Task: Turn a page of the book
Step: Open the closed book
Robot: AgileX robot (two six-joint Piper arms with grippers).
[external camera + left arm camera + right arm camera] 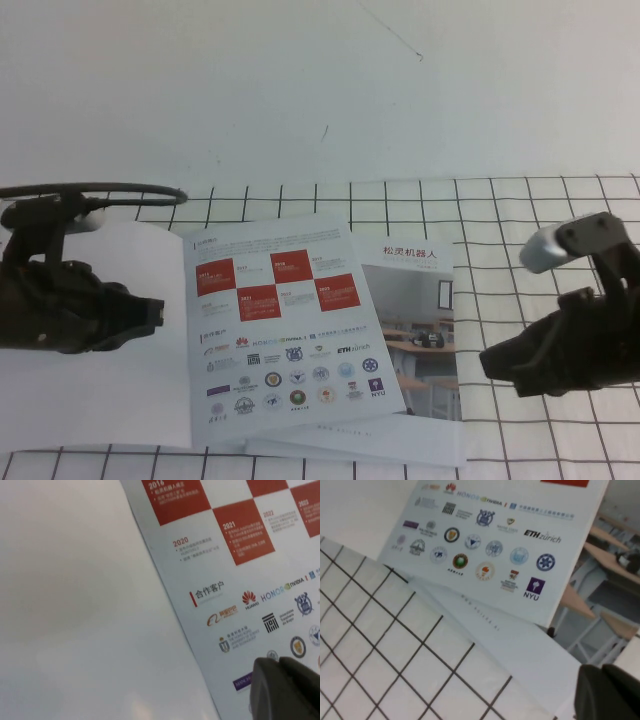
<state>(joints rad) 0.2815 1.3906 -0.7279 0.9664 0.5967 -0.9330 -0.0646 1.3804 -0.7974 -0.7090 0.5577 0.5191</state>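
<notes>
From the high view, the book [190,340] is lying open on the gridded cloth [540,215], its page [292,318] of red squares and logos facing up, overlapping a second brochure [425,320]. The left gripper [150,318] is hovering over the blank left leaf; its claw state I cannot tell. The right gripper [492,362] is hovering clenched, empty, beside the brochures.

The left wrist view is showing the logos close below.

The right wrist view is showing the page's corner over the brochure
</notes>
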